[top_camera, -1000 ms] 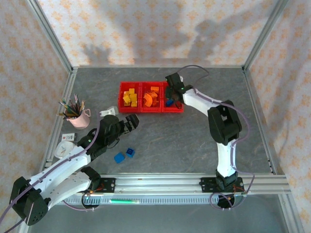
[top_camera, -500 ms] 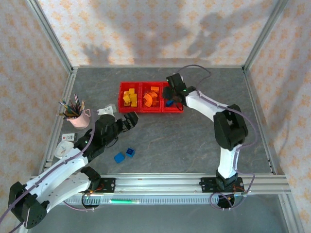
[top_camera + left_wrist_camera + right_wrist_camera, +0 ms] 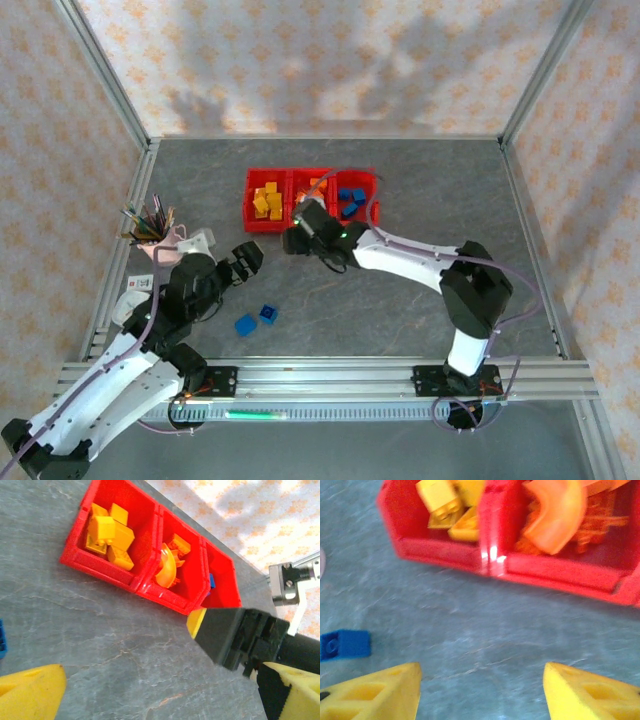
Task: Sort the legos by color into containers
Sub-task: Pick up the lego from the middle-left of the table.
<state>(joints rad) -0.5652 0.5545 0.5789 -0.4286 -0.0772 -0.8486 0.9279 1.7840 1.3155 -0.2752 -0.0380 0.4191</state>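
Note:
The red containers (image 3: 249, 200) stand in a row at mid-table, with yellow legos (image 3: 266, 201) in the left one, orange ones (image 3: 317, 187) in the middle and blue ones (image 3: 350, 201) in the right. Two blue bricks (image 3: 256, 319) lie loose on the table nearer the arms. My right gripper (image 3: 292, 240) hovers open and holding nothing just in front of the containers (image 3: 445, 550); one loose blue brick (image 3: 345, 644) lies to its left. My left gripper (image 3: 248, 258) is open, low over the table left of the right one, facing the containers (image 3: 100, 565).
A pink pencil cup (image 3: 160, 242) and a white object (image 3: 200, 240) stand left of my left arm, a round white item (image 3: 130, 305) nearer the left rail. The right gripper's black body (image 3: 235, 635) hangs close in front of my left gripper (image 3: 165, 700). Bare grey table lies to the right.
My right gripper has swung from over the right bin down and left to the front of the bins, opening its jaws. My left arm has drawn back a little toward the near left.

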